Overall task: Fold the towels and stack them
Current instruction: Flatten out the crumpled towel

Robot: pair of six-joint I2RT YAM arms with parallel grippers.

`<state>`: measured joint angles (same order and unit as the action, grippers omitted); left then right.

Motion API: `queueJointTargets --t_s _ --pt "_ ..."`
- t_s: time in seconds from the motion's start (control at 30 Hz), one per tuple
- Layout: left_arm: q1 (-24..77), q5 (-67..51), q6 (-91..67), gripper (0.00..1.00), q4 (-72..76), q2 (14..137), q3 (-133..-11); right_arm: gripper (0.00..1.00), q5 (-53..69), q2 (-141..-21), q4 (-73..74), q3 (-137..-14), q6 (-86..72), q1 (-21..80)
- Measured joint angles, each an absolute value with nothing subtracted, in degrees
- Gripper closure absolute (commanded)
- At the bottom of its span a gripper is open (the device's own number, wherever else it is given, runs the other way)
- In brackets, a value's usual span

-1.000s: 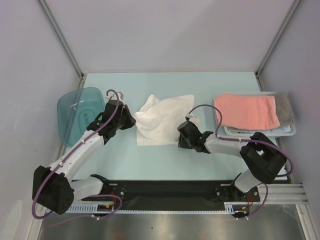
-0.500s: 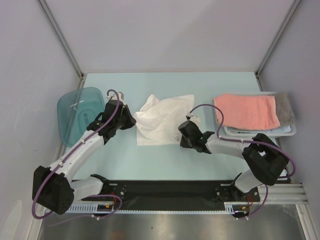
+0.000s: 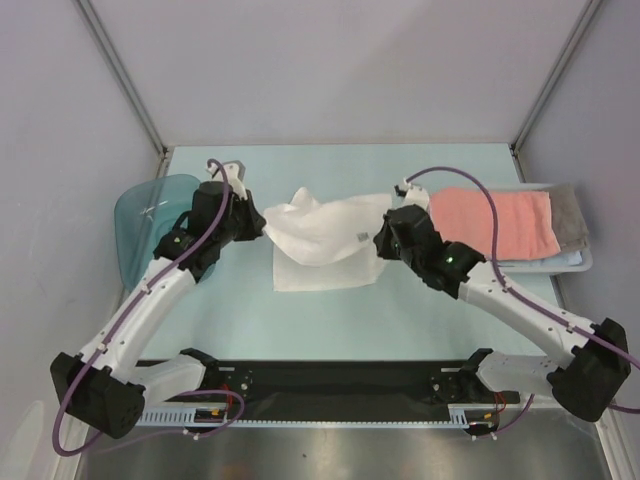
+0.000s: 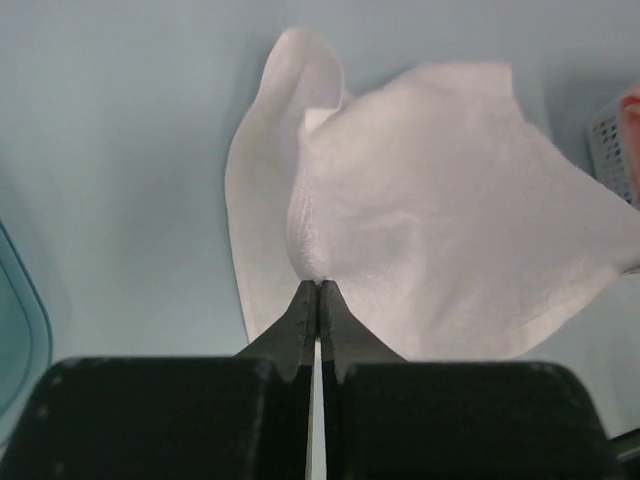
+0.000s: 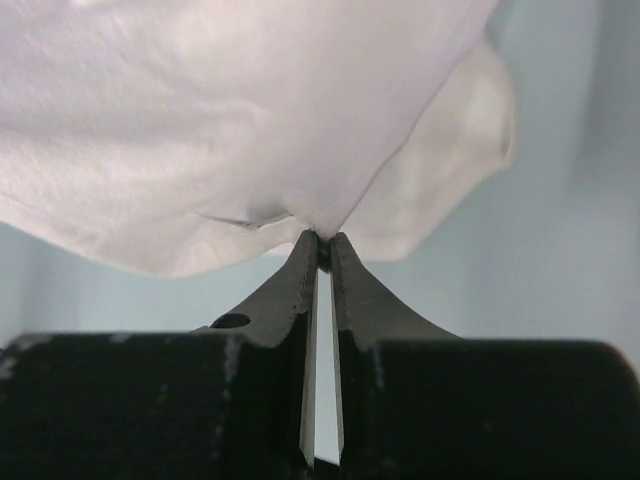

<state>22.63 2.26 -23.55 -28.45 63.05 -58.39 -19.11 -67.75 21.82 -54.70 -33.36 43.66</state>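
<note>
The white towel (image 3: pixel 322 238) hangs stretched between my two grippers above the middle of the table, its lower part still resting on the table. My left gripper (image 3: pixel 262 226) is shut on its left corner; in the left wrist view (image 4: pixel 318 285) the towel (image 4: pixel 430 210) spreads away from the pinched tips. My right gripper (image 3: pixel 384 232) is shut on its right corner, shown in the right wrist view (image 5: pixel 322 240) with the towel (image 5: pixel 220 110) above. The salmon-pink towel (image 3: pixel 495 222) lies folded on the grey towel (image 3: pixel 570 215) at the right. A light blue towel is not visible.
A translucent blue tub (image 3: pixel 140 215) sits at the left edge behind my left arm. The white lattice basket (image 3: pixel 560 262) holds the folded towels at the right, its corner showing in the left wrist view (image 4: pixel 612 140). Enclosure walls stand on three sides.
Both grippers have risen and moved toward the back, lifting the white towel's two corners off the table and stretching it between them. The right arm swung out toward the right.
</note>
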Motion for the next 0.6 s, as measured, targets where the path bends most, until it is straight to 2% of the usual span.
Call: queueJointTargets --t_s 0.2,0.6 --pt "22.7 3.4 -18.0 1.0 -30.5 62.9 -72.2 1.0 -22.3 -66.9 22.3 -69.1 -22.6 40.4" --pt "26.7 4.4 -6.2 1.0 -27.7 59.4 -93.1 1.0 -25.2 -66.8 20.8 -92.4 -2.7 41.7"
